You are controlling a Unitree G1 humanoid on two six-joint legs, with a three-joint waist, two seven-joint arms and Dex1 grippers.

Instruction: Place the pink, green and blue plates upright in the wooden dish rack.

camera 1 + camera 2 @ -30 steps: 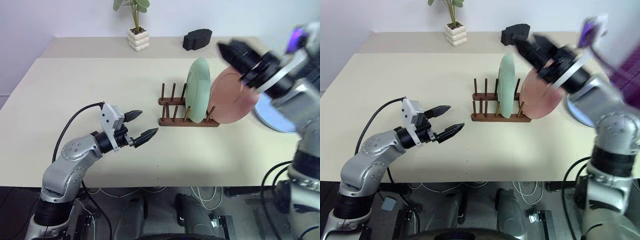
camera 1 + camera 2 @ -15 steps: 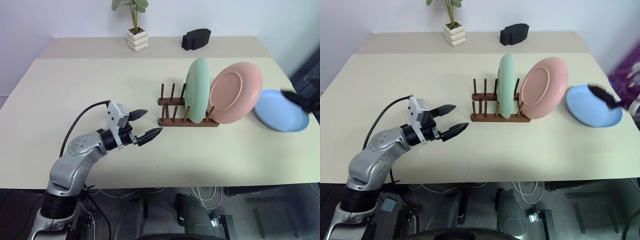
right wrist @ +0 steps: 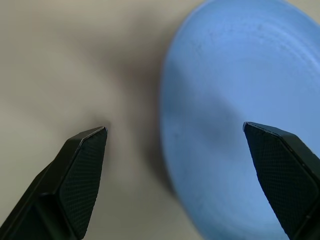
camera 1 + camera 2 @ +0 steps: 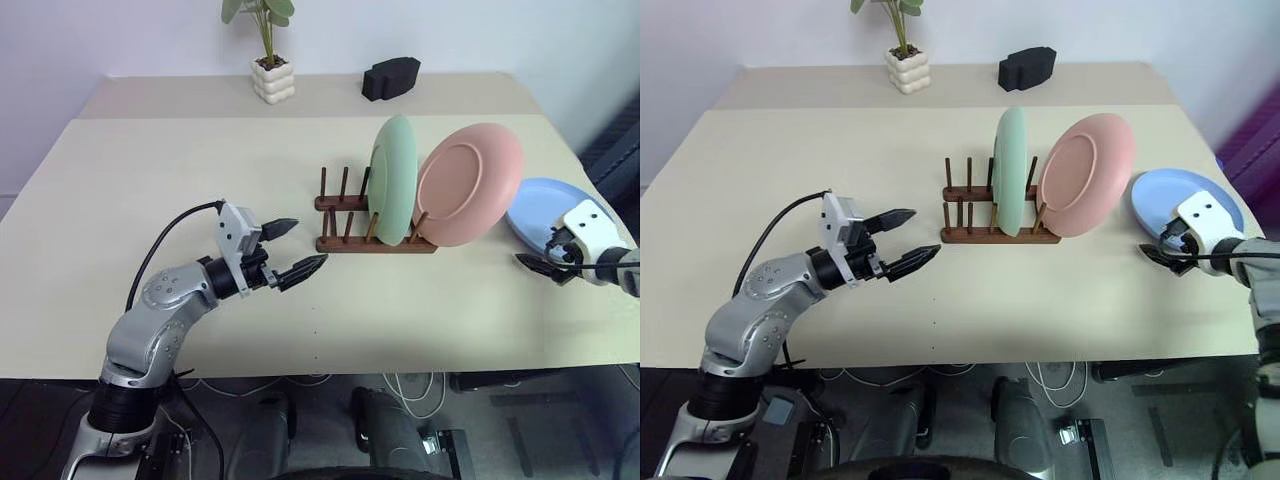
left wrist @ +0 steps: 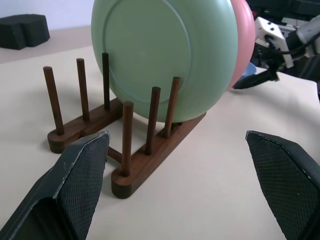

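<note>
Crosswise on the pale beige surface (image 4: 150, 170) sits the small dark brown wooden dish rack (image 4: 352, 222), long axis running left to right, two base rails with thin pegs pointing straight up. Holds the round pale mint green plate (image 4: 394, 180) upright and nearly edge-on in the head views, face turned toward the left side. Carries the round salmon pink plate (image 4: 470, 185) at the rack's right end, tilted back rightward, underside toward the camera. Leaves the round light sky blue plate (image 4: 545, 212) flat on the surface, just right of the pink one, apart from the rack.

Left gripper (image 4: 291, 248) hovering left of the rack, black fingers apart and empty, pointed toward it. Right gripper (image 4: 545, 262) low at the blue plate's near rim, fingers spread, nothing between them; touching or not, cannot tell.

From the left wrist view: green plate's broad face full-on, seated between pegs, pink rim peeking out behind, right gripper beyond. From the right wrist view: blue plate's rim running between the spread fingers (image 3: 82, 165), bare surface on one side.
</note>
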